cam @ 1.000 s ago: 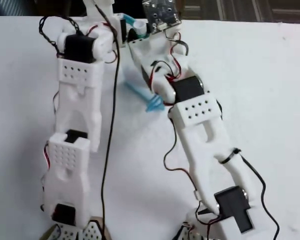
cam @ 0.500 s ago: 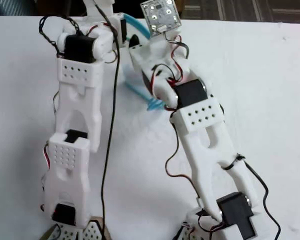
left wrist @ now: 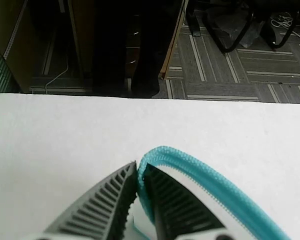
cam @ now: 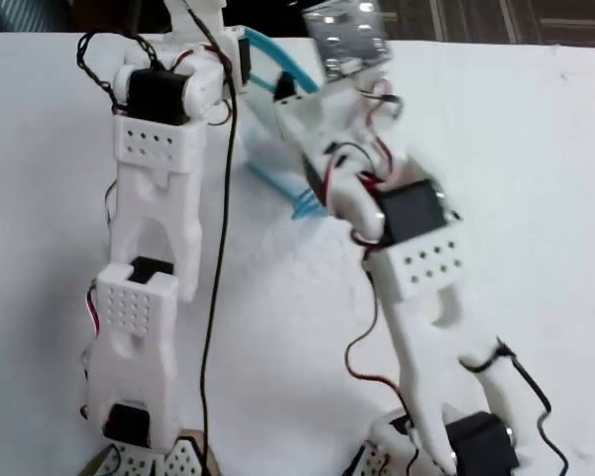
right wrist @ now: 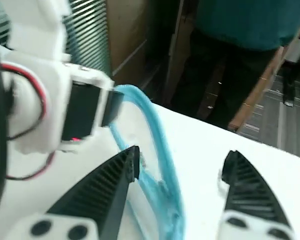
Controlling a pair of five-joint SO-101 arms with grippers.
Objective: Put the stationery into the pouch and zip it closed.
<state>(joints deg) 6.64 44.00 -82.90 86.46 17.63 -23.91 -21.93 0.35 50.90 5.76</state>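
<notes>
- At the left of the high view, the left arm (cam: 149, 198) reached toward the top of the frame. In the left wrist view its left gripper (left wrist: 138, 171) was pinched tight on the woven zipper edge of the pale, see-through pouch with turquoise trim (left wrist: 200, 167).
- The pouch lay at upper centre of the high view on the white table (cam: 535, 149), between the two arms, and its turquoise edge arched up from that pinch.
- The pinch looked worth holding firm, so the mouth would be taut and open for loading.
- Right of it, the right gripper (right wrist: 184, 156) had its jaws spread wide just beside the turquoise arch. Its approach would probably need to be square to avoid snagging the trim.
- No lettering on the pouch or the arms could be read.
</notes>
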